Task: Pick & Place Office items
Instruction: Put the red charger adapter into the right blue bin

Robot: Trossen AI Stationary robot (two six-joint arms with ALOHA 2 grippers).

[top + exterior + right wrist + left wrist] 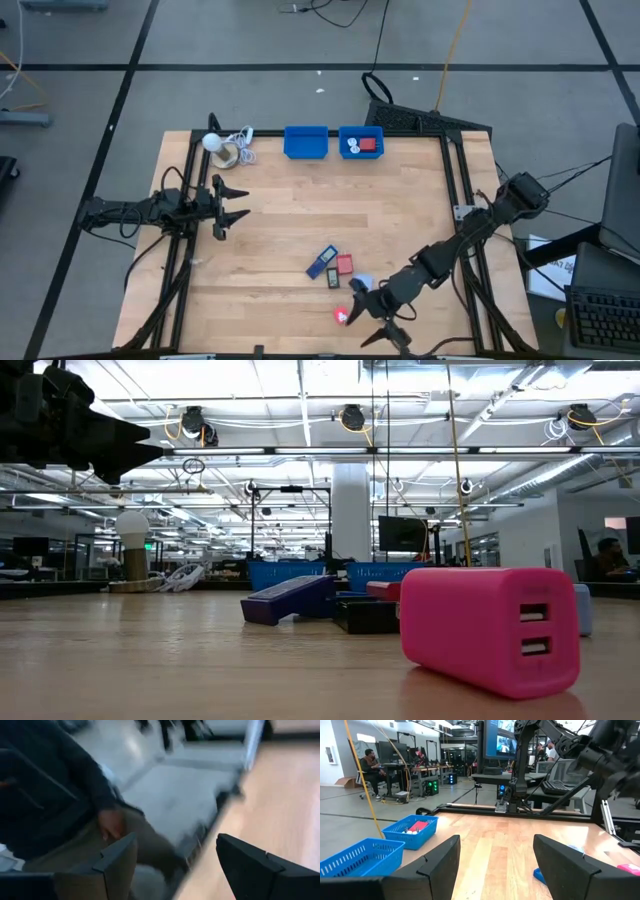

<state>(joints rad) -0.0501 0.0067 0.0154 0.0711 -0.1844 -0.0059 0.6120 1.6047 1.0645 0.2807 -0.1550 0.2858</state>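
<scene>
The office items lie in a loose group at the table's near middle: a dark blue rectangle (320, 262), a red block (344, 264), a small dark piece (334, 281), a light blue block (362, 284) and a pink block with two ports (342, 315) (490, 628). My right gripper (372, 314) (175, 865) hangs open above the near edge, just right of the pink block, with nothing between its fingers. At the table's left edge my left gripper (232, 205) (495, 865) is held level, open and empty.
Two blue bins (306, 142) (361, 142) stand at the far edge; the right one holds a red piece and a white one. A white ball with a coiled cord (222, 148) sits at the far left. A person's hand (112, 825) shows beyond the near edge.
</scene>
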